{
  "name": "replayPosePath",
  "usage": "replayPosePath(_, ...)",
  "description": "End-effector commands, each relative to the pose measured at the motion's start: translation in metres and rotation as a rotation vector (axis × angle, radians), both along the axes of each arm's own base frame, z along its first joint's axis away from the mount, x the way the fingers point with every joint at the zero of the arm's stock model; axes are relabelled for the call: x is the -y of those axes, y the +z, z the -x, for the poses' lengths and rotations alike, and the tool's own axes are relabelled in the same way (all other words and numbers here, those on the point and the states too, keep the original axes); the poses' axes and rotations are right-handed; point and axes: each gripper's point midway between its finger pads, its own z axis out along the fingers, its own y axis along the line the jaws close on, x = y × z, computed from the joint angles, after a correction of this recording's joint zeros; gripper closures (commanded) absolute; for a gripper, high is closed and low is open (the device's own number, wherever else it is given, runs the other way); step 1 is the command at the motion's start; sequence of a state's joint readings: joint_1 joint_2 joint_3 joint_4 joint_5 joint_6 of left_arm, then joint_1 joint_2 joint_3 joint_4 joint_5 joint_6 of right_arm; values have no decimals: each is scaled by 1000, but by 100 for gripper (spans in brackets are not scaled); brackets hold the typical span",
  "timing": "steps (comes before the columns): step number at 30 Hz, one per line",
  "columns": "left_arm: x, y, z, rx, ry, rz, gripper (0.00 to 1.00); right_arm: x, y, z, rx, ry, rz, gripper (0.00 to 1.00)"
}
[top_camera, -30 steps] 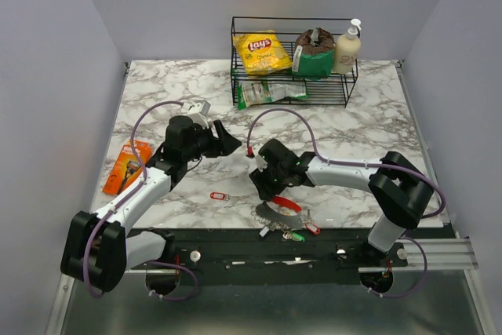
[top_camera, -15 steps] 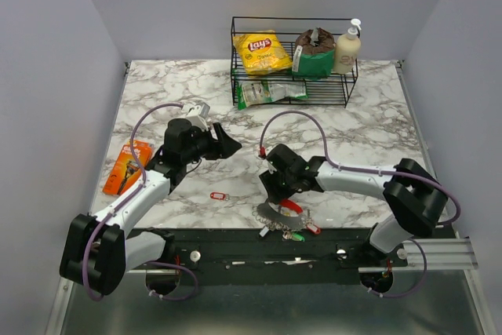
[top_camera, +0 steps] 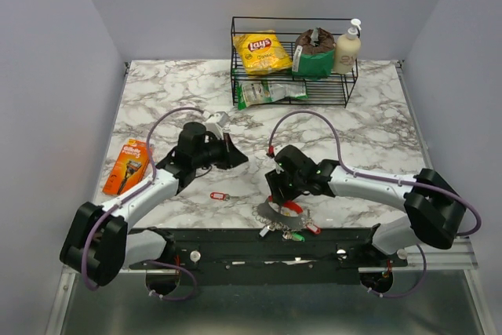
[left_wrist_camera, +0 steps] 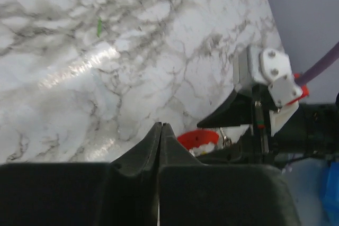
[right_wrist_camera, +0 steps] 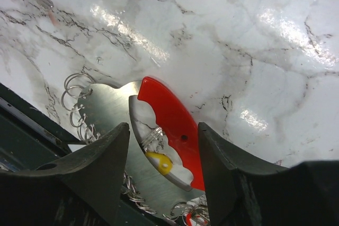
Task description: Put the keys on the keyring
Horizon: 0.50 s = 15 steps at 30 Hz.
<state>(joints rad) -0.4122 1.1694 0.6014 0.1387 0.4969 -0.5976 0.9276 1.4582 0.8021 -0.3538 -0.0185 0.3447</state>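
Right hand (right_wrist_camera: pixel 163 130) is partly open, holding nothing, hanging right over the bunch at the near edge of the surface (top_camera: pixel 353 115). The red oval loop (right_wrist_camera: pixel 172 125) sits between its fingers, long axis slanting across the gap. The keyring (right_wrist_camera: pixel 74 91) coils lie just outside one finger. Left hand (left_wrist_camera: pixel 160 129) is pinched shut, empty and farther off, so I'd say right is nearer. One red-tagged key (top_camera: pixel 219 195) lies apart, over on the left hand's side.

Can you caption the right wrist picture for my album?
Open right hand framing the red loop on the marble table.
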Motion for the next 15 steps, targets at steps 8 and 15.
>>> replayPosePath(8,77,-69,86,-132,-356,-205,100,35,36,-40,73,-272,-91,29)
replayPosePath(15,100,-96,100,-179,-426,-268,100,64,50,-58,106,-385,-181,27)
